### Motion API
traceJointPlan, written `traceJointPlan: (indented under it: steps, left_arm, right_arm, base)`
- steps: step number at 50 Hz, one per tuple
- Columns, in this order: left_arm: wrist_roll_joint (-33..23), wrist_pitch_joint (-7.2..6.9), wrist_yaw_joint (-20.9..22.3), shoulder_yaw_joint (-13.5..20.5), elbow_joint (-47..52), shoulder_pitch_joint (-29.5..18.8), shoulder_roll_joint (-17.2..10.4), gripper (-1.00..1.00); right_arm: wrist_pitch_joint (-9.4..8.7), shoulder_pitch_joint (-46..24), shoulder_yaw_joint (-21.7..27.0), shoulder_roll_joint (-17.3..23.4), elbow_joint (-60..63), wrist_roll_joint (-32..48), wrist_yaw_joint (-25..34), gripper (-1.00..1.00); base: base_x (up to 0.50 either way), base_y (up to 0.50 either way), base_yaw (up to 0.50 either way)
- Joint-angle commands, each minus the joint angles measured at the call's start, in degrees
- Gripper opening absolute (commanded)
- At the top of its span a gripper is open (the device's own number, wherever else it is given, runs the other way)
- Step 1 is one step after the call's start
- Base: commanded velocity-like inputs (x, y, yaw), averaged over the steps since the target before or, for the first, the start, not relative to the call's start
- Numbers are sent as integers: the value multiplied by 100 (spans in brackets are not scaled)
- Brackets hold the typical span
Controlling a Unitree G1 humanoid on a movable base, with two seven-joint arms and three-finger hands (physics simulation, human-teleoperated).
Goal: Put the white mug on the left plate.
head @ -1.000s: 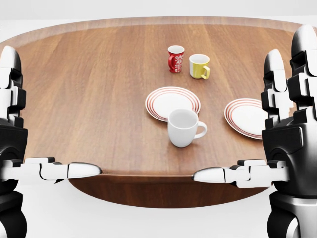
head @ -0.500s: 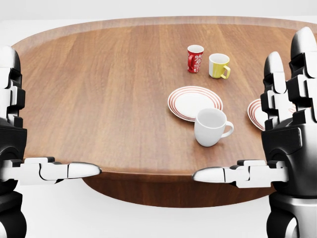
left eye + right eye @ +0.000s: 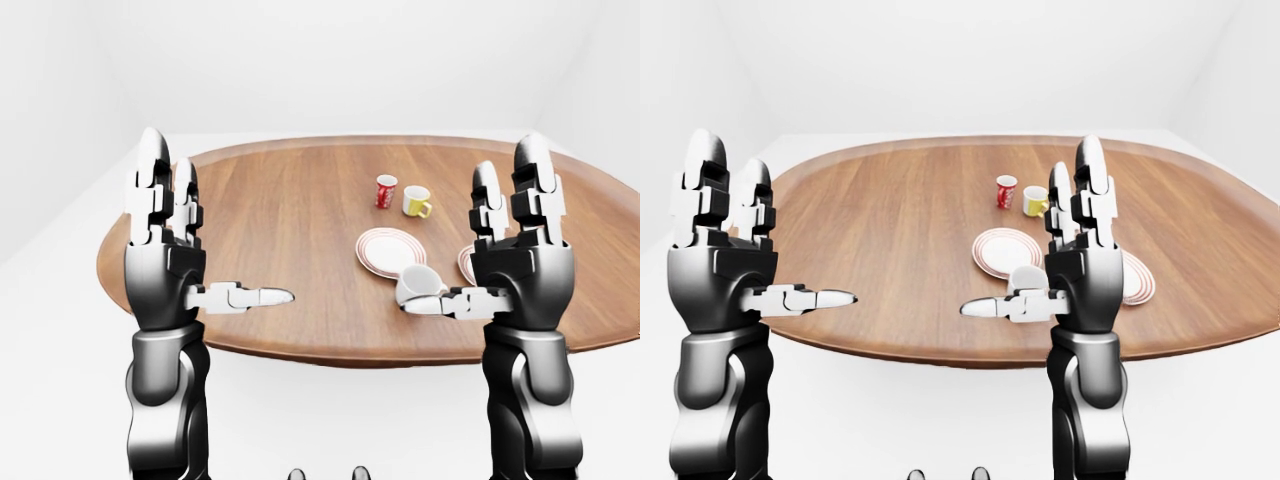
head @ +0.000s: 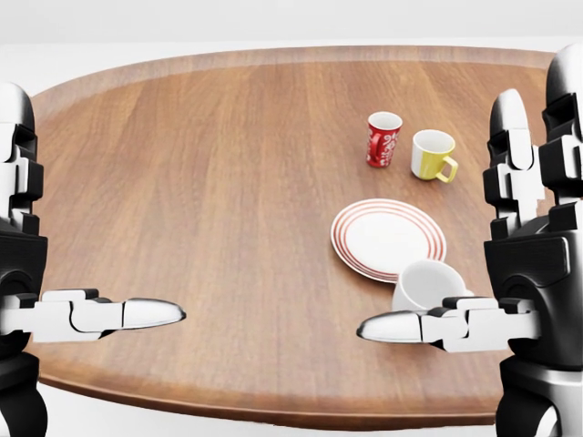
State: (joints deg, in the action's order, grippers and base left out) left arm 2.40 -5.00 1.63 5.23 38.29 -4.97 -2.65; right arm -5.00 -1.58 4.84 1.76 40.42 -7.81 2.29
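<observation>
The white mug [image 4: 424, 284] stands on the table just below the lower right rim of the left plate [image 4: 387, 238], a white plate with red rings. My right hand [image 3: 475, 235] is open, fingers up, thumb stretched left; the thumb [image 4: 428, 326] crosses in front of the mug's lower part. My left hand [image 3: 215, 235] is open and empty at the left of the views, far from the mug. The right plate [image 3: 1137, 279] shows beside my right hand in the right-eye view and is hidden behind that hand in the head view.
A red patterned mug [image 4: 383, 138] and a yellow mug [image 4: 433, 155] stand side by side above the left plate. The round wooden table [image 4: 200, 182] fills the head view; its near edge [image 4: 228, 401] runs along the bottom. White floor and walls surround it.
The whole picture has shifted: the camera moved closer and leftward, so mugs and plates slid right and down. Both hands keep their pose. The white mug now sits behind my right thumb.
</observation>
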Motion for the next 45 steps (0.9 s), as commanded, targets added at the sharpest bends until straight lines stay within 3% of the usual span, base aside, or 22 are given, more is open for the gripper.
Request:
traceJointPlan:
  steps: [1,24,45]
  left_arm:
    - [14,0,5,3,40,7,-1,100]
    - [17,0,3,9,-15,-32,-10,100]
    - [4,0,22,-11,-12,-2,-1,100]
  right_arm:
    - [0,8,5,4,57,-57,7,100]
    - [0,-28,32,41,51,-128,72,100]
    - [0,-24,14,34,37,-170,135,100]
  base:
    - [50,13,0]
    - [50,11,0]
    - [26,-47,0]
